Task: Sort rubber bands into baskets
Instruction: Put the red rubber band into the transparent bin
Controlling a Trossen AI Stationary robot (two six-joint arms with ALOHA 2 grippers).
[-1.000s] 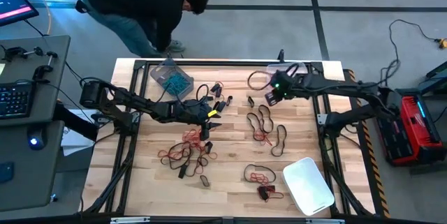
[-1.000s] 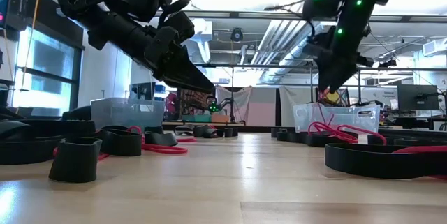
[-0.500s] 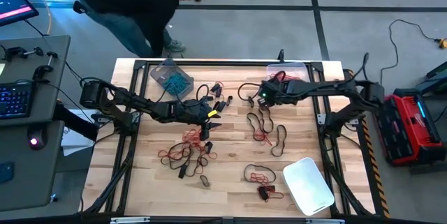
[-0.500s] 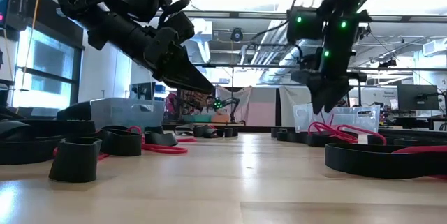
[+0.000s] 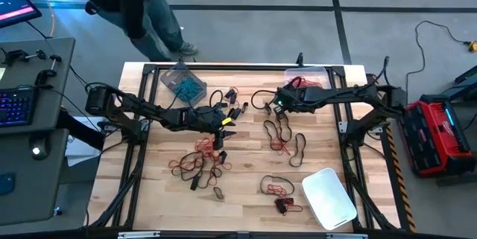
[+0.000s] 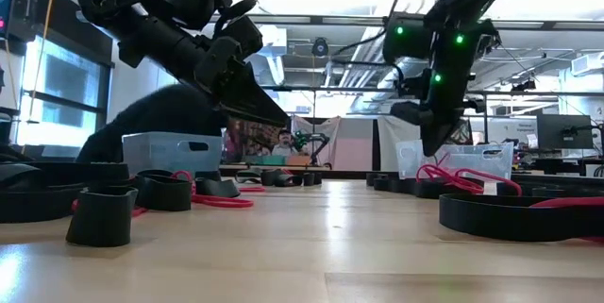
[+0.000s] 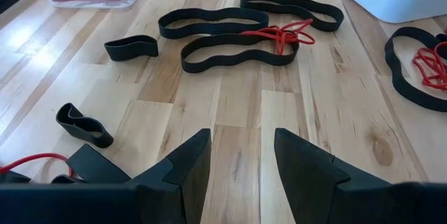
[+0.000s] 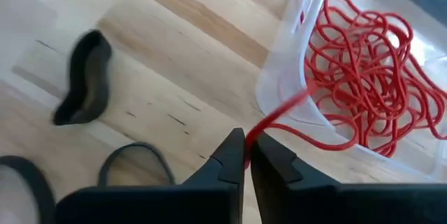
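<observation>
Red band point(image 8: 279, 116) is pinched in your right gripper point(image 8: 244, 155) beside the clear basket point(image 8: 283, 77); your left gripper point(image 7: 241, 155) hovers, fingers apart.

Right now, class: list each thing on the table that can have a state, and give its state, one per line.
Left gripper: open, empty, above the table.
Right gripper: shut on a red band trailing from the clear tub.
Clear tub: holds a tangle of red bands.
Grey tub: holds teal bands.
White tub: no bands visible inside.
Black bands: loose on the table.
</observation>
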